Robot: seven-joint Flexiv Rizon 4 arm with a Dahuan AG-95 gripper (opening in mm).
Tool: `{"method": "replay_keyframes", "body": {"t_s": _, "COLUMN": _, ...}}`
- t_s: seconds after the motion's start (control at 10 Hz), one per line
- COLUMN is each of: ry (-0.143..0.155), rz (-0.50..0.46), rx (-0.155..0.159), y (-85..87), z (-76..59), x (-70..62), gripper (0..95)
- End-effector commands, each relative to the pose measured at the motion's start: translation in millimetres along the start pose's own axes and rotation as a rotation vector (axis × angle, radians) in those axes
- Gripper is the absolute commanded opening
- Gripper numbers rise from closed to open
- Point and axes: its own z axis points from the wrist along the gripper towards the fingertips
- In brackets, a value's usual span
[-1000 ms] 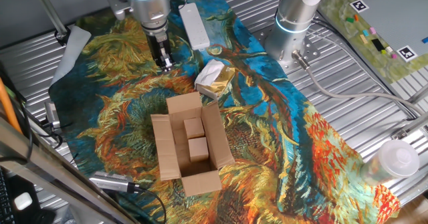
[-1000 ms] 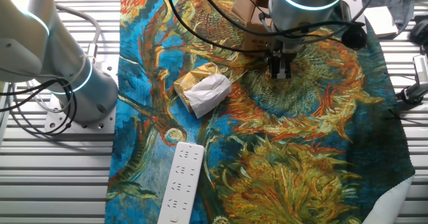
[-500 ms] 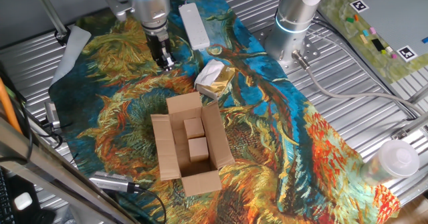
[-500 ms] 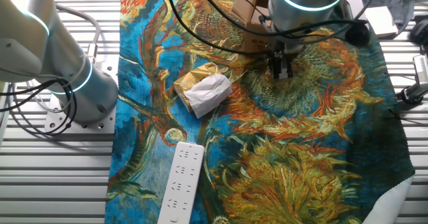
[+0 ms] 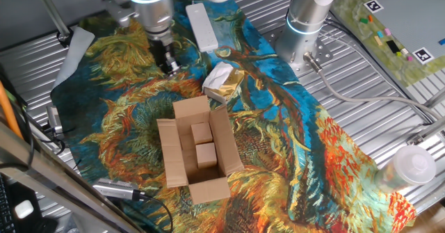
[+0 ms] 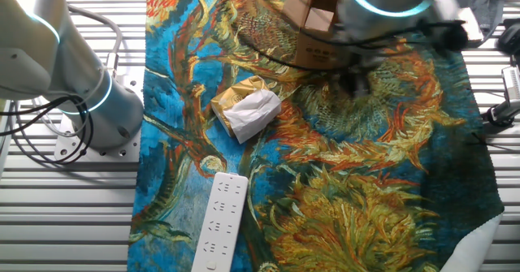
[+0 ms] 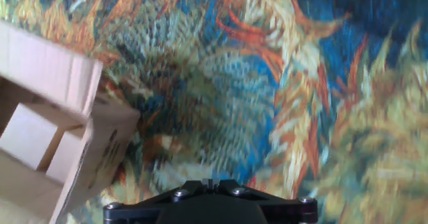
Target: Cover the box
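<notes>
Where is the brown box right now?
In one fixed view the box sits open in the middle of the flowery cloth, just below the white-and-yellow packet. The gripper hovers apart from it, further up.

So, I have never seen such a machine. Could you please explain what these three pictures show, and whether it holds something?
It is a robot arm with a two-finger gripper at its end. Two pictures come from fixed cameras on different sides of the table; the third is from a camera on the hand, looking down along the fingers. A colourful cloth covers the table. On it stands an open brown box with all four flaps spread and two small blocks inside. Near it lie a white-and-yellow packet and a white power strip. The gripper hangs over the cloth beside the box and holds nothing. It is blurred, so I cannot tell if it is open. A second arm base stands nearby.
</notes>
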Motion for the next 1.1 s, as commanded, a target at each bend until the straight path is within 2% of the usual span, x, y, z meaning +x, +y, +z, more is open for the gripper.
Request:
{"method": "replay_keyframes", "body": {"t_s": 0.1, "ry": 0.011, "rz": 0.010, "rx": -0.005, "y": -1.0, "z": -3.1, "x": -12.1, "gripper": 0.0}}
{"method": "replay_keyframes", "body": {"t_s": 0.2, "ry": 0.011, "rz": 0.035, "rx": -0.021, "y": 0.9, "z": -3.1, "x": -12.4, "gripper": 0.0}}
{"method": "replay_keyframes", "body": {"t_s": 0.3, "ry": 0.024, "rz": 0.068, "rx": -0.039, "y": 6.8, "z": -3.8, "x": -13.7, "gripper": 0.0}}
{"method": "replay_keyframes", "body": {"t_s": 0.7, "ry": 0.040, "rz": 0.129, "rx": -0.035, "y": 48.4, "z": -1.2, "x": -18.3, "gripper": 0.0}}
{"method": "replay_keyframes", "body": {"t_s": 1.1, "ry": 0.049, "rz": 0.146, "rx": -0.047, "y": 48.3, "z": -1.1, "x": -18.5, "gripper": 0.0}}
